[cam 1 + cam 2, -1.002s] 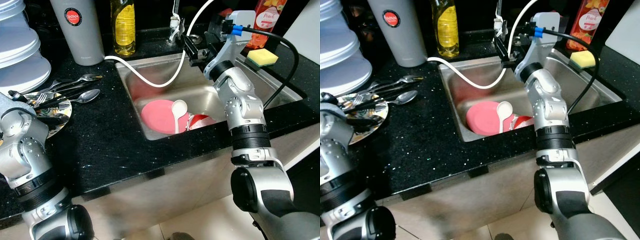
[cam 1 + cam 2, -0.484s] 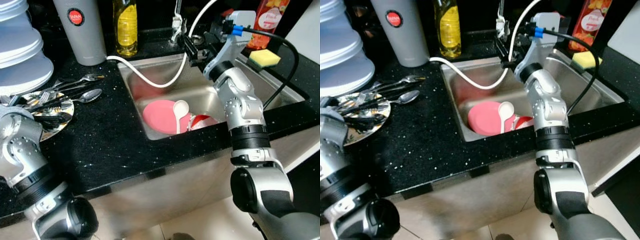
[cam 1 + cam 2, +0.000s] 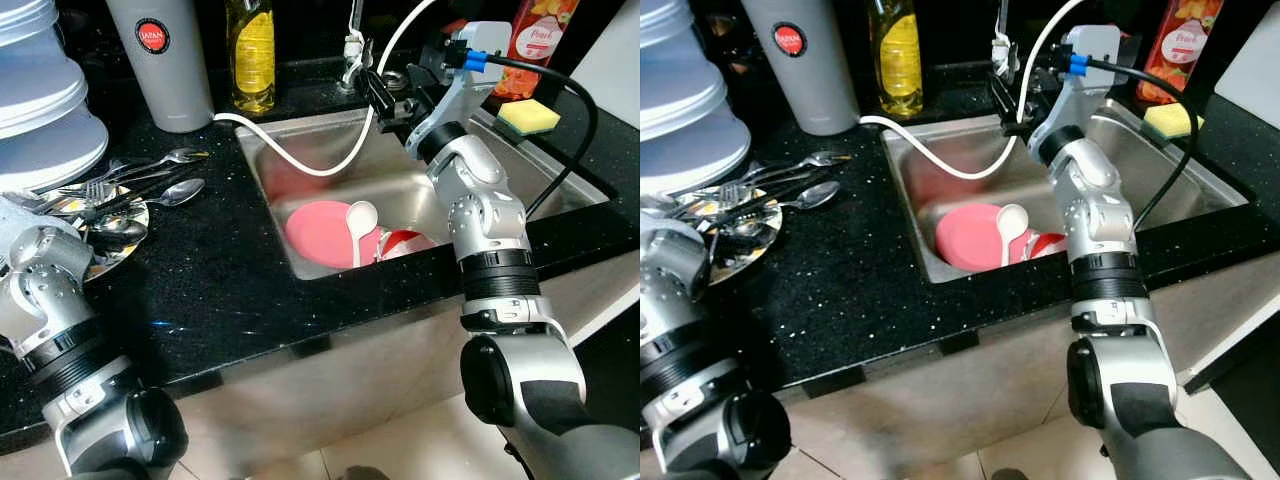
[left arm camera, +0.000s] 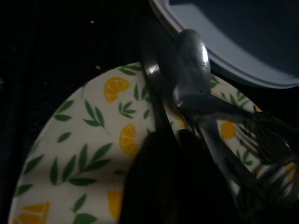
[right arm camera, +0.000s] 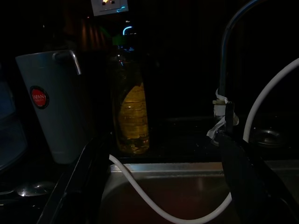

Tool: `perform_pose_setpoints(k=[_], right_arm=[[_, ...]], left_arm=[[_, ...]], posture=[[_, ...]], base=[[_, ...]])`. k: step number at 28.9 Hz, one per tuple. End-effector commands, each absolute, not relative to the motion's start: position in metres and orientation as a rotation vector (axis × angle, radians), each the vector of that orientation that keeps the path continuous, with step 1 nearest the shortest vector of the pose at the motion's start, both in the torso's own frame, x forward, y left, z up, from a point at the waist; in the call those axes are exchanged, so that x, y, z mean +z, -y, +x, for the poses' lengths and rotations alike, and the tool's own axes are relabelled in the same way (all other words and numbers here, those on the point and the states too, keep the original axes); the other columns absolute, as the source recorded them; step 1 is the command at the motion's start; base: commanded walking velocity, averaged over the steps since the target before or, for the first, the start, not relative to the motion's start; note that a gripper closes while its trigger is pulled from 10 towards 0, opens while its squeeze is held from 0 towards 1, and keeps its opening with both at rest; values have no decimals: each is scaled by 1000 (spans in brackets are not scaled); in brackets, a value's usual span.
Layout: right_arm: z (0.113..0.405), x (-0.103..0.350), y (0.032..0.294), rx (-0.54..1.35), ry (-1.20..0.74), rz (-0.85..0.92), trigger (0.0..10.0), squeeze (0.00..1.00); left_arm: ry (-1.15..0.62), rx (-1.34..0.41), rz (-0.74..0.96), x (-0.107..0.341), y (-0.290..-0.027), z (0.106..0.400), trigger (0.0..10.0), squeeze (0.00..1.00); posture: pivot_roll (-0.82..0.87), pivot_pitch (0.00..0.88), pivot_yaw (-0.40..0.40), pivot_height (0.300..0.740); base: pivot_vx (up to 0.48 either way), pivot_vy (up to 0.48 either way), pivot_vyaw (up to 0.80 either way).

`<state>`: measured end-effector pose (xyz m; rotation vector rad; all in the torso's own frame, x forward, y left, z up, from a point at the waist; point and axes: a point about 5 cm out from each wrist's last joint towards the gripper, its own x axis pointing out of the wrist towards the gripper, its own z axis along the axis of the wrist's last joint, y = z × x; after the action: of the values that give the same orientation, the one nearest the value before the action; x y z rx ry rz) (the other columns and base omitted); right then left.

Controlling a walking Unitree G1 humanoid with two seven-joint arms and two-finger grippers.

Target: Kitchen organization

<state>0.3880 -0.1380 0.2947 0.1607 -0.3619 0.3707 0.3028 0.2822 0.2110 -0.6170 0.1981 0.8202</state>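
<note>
Left gripper [image 4: 177, 163]: hovering over the plate [image 4: 84, 154], fingers pressed together, tips just beside a spoon [image 4: 189, 70] lying on it.
Cutlery [image 3: 130, 180]: lying across the plate's far rim, beyond the left fingers.
Right gripper [image 3: 380, 92]: hanging above the sink [image 3: 560, 170], fingers spread, a white hose [image 5: 154, 205] passing between them.
Pink plate [image 3: 320, 230]: lying in the sink below the right fingers, white ladle [image 3: 358, 222] resting on it.
</note>
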Motion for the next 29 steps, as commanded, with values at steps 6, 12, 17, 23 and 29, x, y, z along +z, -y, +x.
perform_pose_setpoints(k=[6,12,17,23,29], right_arm=[[386,296,139,370,367,163,10000,0],[386,297,138,372,370,165,10000,0],[386,298,138,376,374,164,10000,0],[385,299,136,392,383,164,10000,0],[385,299,135,399,388,164,10000,0]], left_arm=[[-276,833,-609,195,-283,302,0,0],[-94,861,-462,225,-286,301,275,0],[104,883,-291,257,-279,296,10000,0],[261,897,-136,279,-260,289,10000,0],[323,827,-24,287,-238,291,10000,0]], posture=[[-24,25,-16,740],[-25,26,-16,740],[-24,27,-17,740],[-24,27,-17,740],[-25,21,-16,740]], base=[[0,0,0],[0,0,0],[0,0,0],[0,0,0],[0,0,0]])
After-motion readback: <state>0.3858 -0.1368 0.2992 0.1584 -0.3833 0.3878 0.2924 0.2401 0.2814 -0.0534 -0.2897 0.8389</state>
